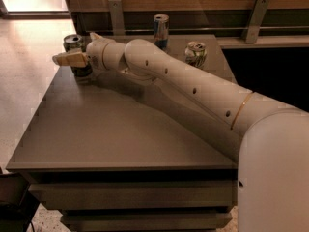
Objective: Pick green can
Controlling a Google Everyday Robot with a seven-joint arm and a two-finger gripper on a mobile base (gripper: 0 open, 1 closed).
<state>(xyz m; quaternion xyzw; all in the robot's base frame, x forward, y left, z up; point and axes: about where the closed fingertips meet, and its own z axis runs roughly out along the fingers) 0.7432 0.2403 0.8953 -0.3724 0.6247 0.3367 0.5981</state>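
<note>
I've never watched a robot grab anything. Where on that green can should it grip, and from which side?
On the green can, probably the curved side wall at mid-height, coming in level from the arm side. It stands upright at the table's far left corner, so its round body suits a squeeze across. The claw is at that height beside it.

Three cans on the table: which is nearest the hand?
The green can, far left: the hand is right at it. The blue can and white can stand well off to the right.
</note>
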